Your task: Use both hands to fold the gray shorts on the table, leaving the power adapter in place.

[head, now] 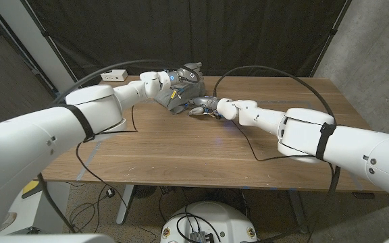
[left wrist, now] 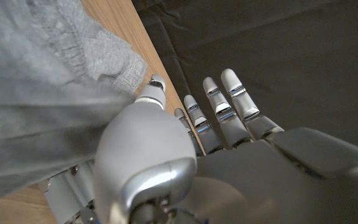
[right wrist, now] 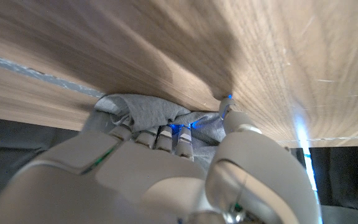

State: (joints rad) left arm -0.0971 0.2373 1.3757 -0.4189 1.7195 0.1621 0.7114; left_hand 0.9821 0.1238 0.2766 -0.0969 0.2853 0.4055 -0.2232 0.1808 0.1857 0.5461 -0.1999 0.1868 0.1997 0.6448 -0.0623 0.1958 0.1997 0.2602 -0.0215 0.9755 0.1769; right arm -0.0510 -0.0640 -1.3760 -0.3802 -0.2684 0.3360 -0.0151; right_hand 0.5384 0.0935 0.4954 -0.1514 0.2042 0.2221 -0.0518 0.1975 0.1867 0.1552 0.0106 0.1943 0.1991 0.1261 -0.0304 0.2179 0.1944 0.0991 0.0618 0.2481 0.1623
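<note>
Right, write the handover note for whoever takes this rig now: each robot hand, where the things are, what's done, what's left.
Left robot hand: at the far edge of the table, against the gray shorts; a real grip can't be confirmed.
Right robot hand: fingers curled into the near side of the shorts.
Shorts: bunched in a heap at the far middle, not neatly folded.
Power adapter: far left corner, apart from the shorts, untouched.
Left to do: flatten and finish the fold, then let go.
</note>
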